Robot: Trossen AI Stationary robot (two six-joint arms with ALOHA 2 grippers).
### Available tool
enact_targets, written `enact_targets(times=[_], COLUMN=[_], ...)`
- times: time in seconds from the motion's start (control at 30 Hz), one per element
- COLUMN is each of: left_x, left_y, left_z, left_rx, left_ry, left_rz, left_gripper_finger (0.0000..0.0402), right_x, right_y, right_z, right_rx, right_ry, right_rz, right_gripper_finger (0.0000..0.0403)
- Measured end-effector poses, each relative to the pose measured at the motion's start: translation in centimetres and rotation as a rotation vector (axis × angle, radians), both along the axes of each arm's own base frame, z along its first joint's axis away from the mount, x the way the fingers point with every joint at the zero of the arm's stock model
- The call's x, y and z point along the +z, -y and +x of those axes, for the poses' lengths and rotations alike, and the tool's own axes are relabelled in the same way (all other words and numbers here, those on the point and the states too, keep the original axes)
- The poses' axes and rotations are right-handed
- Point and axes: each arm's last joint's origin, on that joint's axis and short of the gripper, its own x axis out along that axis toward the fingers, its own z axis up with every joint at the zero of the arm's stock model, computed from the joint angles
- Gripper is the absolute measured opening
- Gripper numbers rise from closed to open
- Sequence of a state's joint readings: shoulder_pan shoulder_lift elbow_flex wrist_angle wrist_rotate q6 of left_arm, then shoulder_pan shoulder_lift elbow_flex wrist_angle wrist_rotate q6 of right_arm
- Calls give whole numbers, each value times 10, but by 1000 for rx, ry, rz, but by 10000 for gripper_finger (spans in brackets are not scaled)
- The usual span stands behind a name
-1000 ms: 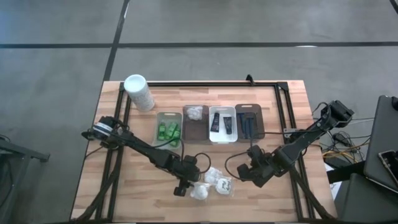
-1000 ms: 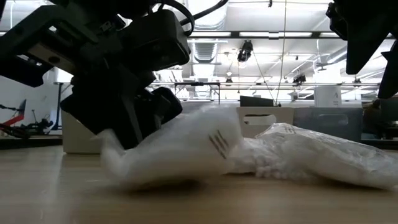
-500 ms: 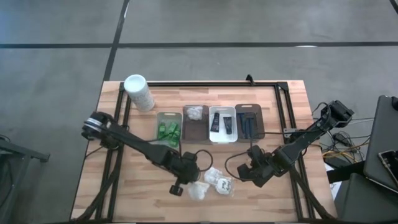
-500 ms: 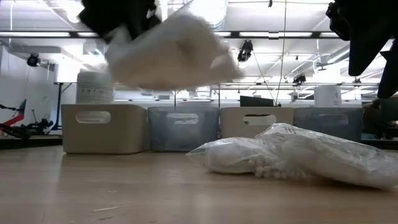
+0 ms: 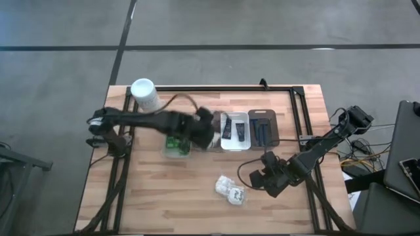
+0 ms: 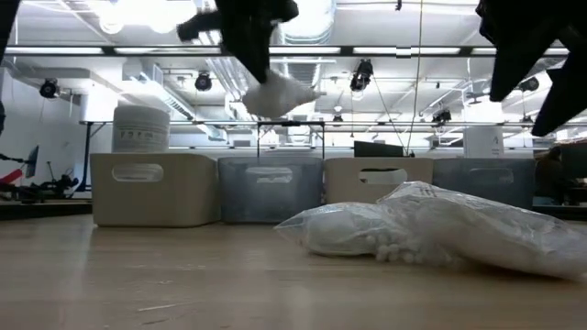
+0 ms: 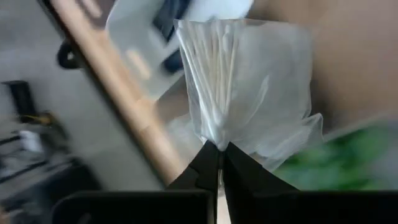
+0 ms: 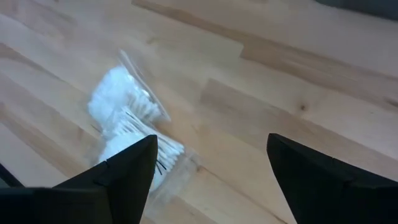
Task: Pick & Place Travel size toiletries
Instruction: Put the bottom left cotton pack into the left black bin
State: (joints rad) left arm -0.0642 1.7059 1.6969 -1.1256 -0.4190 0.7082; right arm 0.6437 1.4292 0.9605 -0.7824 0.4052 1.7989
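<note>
Wooden table (image 5: 144,196), left gripper (image 7: 217,163) lifted packet (image 7: 242,87) to trays (image 5: 197,141)

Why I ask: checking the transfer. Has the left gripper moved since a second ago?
Yes. The left gripper, shut on a white packet, went from the table's near side to the trays.

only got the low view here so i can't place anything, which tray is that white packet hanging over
Observer: In the high view the left gripper carries it over the brown tray, second from the left.
Operator: is it really clamped
Observer: Yes, the left wrist view shows the jaws shut on a pinch of the white packet.
Operator: and the right arm
Observer: The right gripper hangs open beside the packets left on the table.
</note>
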Motion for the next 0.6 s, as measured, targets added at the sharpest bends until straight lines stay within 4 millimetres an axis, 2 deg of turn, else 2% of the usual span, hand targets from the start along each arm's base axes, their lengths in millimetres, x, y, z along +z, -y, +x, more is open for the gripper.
enact_targets(times=[0.1, 0.23, 0.43, 0.6], left_x=[-7, -31, -53, -59], left_y=[-30, -58, -71, -71], left_z=[5, 16, 37, 41], left_rx=[-49, -111, -178, -237], left_ry=[-104, -286, -353, -386], left_rz=[135, 272, 378, 395], left_gripper_finger=[11, 10, 10, 10], right_x=[2, 3, 1, 1], right_y=[0, 0, 2, 2], right_z=[1, 1, -1, -1], right_rx=[-12, -33, -99, -109], right_ry=[18, 29, 25, 24], right_rz=[-10, -9, 1, 4], right_gripper_finger=[309, 321, 336, 344])
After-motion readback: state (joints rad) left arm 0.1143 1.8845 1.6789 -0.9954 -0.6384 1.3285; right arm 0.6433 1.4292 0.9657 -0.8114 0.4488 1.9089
